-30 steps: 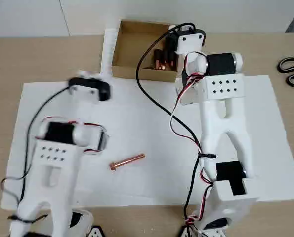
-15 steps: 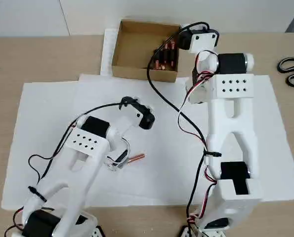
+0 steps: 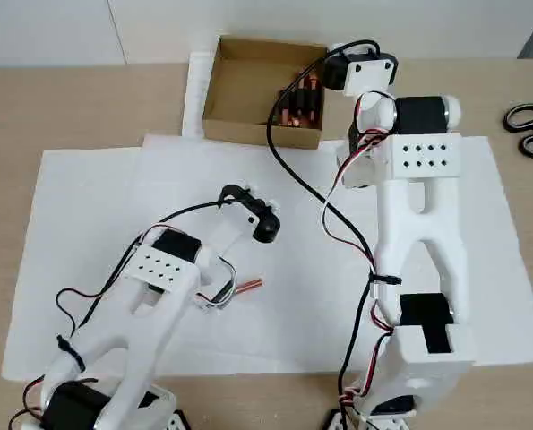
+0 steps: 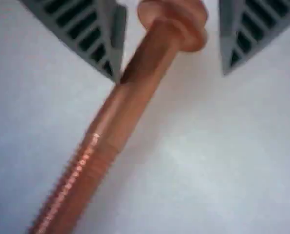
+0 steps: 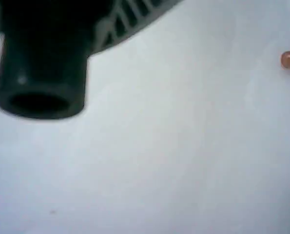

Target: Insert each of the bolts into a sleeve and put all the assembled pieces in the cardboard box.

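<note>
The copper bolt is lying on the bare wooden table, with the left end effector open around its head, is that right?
Not quite. The bolt lies on the white paper that covers the table, not on bare wood; the high view shows this. The rest holds: the left end effector is open around the bolt's head.

The left arm (image 3: 154,273) is swinging from 9 o'clock on the paper (image 3: 87,206) to its centre, the left gripper (image 4: 170,70) dropping open-jawed over the head of the bolt (image 4: 130,102); the right arm (image 3: 418,161) is edging toward 3 o'clock.
</note>
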`<state>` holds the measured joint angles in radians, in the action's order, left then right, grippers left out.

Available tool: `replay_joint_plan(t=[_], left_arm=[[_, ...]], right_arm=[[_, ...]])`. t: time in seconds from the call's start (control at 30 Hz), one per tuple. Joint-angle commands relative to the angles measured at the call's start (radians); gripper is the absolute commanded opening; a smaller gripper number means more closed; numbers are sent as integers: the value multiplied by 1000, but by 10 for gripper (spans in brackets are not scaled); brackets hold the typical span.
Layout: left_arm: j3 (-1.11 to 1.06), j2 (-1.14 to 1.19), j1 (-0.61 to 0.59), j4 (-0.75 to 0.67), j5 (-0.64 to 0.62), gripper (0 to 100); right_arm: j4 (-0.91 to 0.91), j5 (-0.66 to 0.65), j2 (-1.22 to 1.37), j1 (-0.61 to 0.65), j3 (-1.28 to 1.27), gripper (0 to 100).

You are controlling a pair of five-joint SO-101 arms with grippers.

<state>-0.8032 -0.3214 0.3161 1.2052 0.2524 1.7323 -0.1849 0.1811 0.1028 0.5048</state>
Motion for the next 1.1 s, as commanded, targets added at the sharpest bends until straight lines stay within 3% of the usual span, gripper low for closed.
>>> replay_joint_plan(t=[0.0, 0.33, 0.53, 0.83, 1.07], left_arm=[[-19, 0, 5, -43, 11, 128], [-58, 0, 5, -69, 11, 124], [-62, 0, 68, -71, 8, 3], [-47, -11, 107, -64, 6, 6], [122, -11, 100, 77, 26, 6]], right_arm=[[7, 8, -65, -8, 0, 4], [5, 11, -65, -7, 0, 4], [5, 12, -65, -7, 0, 4], [5, 12, -65, -7, 0, 4], [5, 11, -65, -8, 0, 4]])
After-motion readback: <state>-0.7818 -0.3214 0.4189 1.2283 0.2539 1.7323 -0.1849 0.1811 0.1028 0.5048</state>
